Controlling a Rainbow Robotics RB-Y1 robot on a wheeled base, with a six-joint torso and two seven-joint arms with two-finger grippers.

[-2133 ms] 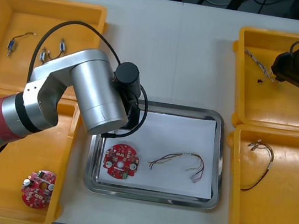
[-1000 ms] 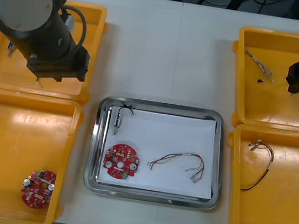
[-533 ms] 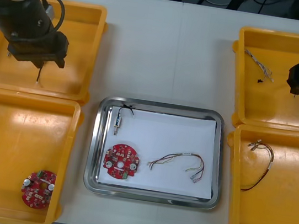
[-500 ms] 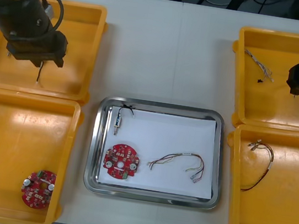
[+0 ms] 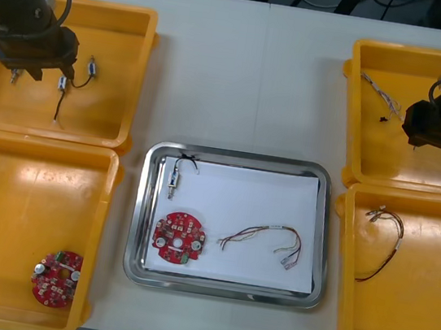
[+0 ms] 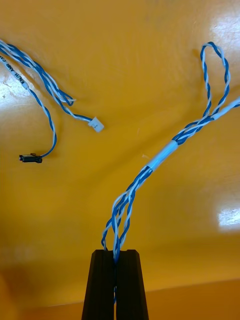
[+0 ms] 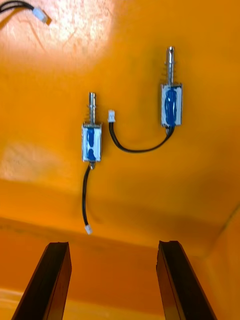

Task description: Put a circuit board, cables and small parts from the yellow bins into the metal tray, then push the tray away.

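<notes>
On the bench (image 5: 249,79), the metal tray (image 5: 239,158) is flanked by yellow bins (image 5: 103,239). Over the far-left bin (image 5: 140,80) beside the tray, the left end effector (image 7: 114,245) is held with its fingers spread, above two small metal parts (image 7: 92,142). Over the far-right bin (image 5: 351,126), the right end effector (image 6: 116,255) is clamped on a twisted blue and white cable (image 6: 160,155). Inside the tray are laid a circuit board (image 5: 178,239), a red and yellow cable (image 5: 263,241) and one small metal part (image 5: 176,173)
</notes>
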